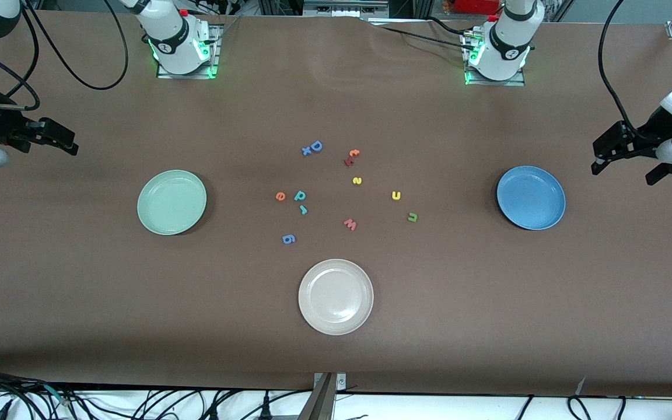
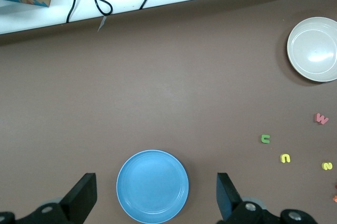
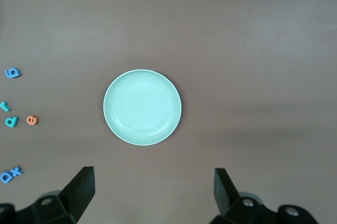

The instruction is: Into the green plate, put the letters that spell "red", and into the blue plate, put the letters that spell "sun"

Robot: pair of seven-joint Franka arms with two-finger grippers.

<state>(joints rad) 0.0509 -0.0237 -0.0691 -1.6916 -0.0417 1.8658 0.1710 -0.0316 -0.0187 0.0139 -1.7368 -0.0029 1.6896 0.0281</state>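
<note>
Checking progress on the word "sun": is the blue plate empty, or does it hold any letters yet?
Empty. The blue plate shows only bare blue surface; the yellow s, yellow u and green n lie on the table.

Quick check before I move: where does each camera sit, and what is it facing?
Front view: high across the table, facing both bases; the open left claw and right claw hang at the table's ends.
Left wrist view: looks down past its fingers at the blue plate.
Right wrist view: looks down at the green plate.
Shared: both plates also show in front.
</note>
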